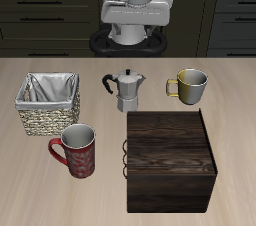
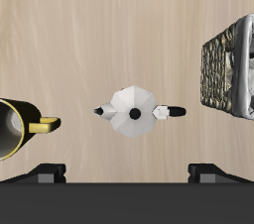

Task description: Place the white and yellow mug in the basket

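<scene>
The white and yellow mug (image 1: 190,87) stands upright on the table, beside the moka pot on the side away from the basket; in the wrist view (image 2: 15,129) it is partly cut off, its yellow handle pointing towards the pot. The wicker basket (image 1: 45,120) with its grey cloth lining stands on the pot's other side and also shows in the wrist view (image 2: 226,69). My gripper (image 2: 131,173) is open and empty, high above the table at the back, over the moka pot. Its fingertips (image 2: 50,173) stand wide apart.
A silver moka pot (image 1: 125,92) stands between mug and basket, directly below the gripper (image 2: 134,114). A red patterned mug (image 1: 78,150) stands in front of the basket. A dark wooden box (image 1: 168,160) sits near the table's front edge.
</scene>
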Tool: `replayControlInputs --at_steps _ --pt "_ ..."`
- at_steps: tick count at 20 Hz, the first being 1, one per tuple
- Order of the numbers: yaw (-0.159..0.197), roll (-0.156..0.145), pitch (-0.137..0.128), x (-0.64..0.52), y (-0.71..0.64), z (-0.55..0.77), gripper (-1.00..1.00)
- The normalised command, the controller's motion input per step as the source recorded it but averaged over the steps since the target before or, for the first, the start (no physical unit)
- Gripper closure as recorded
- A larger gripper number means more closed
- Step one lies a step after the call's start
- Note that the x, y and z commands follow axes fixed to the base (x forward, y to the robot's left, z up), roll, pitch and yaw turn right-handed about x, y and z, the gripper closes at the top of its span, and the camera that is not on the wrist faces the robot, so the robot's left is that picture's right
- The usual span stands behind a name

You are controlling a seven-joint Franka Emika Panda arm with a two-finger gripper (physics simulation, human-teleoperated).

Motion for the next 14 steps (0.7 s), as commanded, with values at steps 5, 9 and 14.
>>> replayControlInputs --at_steps 5,9,14 --pt "-0.009 -0.005 -0.026 -0.12 0.47 -0.21 -1.00" --pt "-0.094 0.137 0.010 -0.17 0.76 -0.13 -1.00" --pt "-0.068 0.055 -0.026 -0.17 0.35 -0.02 -1.00"
